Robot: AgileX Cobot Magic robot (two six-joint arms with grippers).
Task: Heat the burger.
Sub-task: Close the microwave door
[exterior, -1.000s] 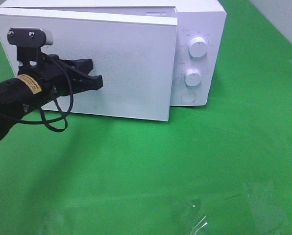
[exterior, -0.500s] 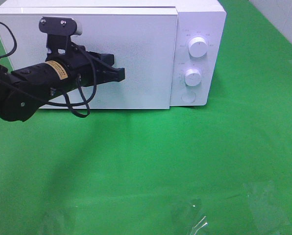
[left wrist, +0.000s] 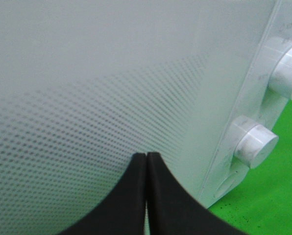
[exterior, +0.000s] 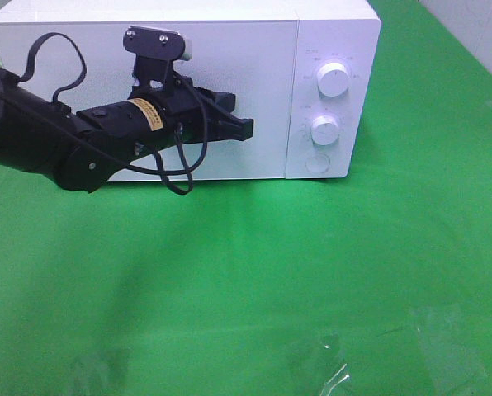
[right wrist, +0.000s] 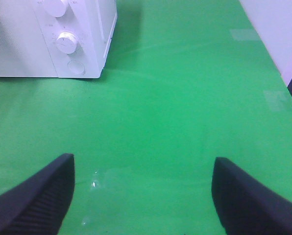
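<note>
Microwave sits at the upper centre of the frame on the green table, its door shut. At the door's right, near two knobs, the left hand is clenched, empty. The right hand hangs released over the table. No view shows the burger.

Arm: thick, rounded matte black left arm, dull plastic sheen.
Sticker: small yellow rectangular sticker just behind the left gripper; its dark print is too small to read.
Mount: black metal camera bracket above the wrist behind the fingers, two silver screws on its face, pale grey housing at one end.
Cables: thin black cables, one looped beneath the wrist, one farther back.
Left fingers: smooth black fingers with blunt, squared tips.
Right fingers: the right gripper has black rounded fingers, finely ribbed.
</note>
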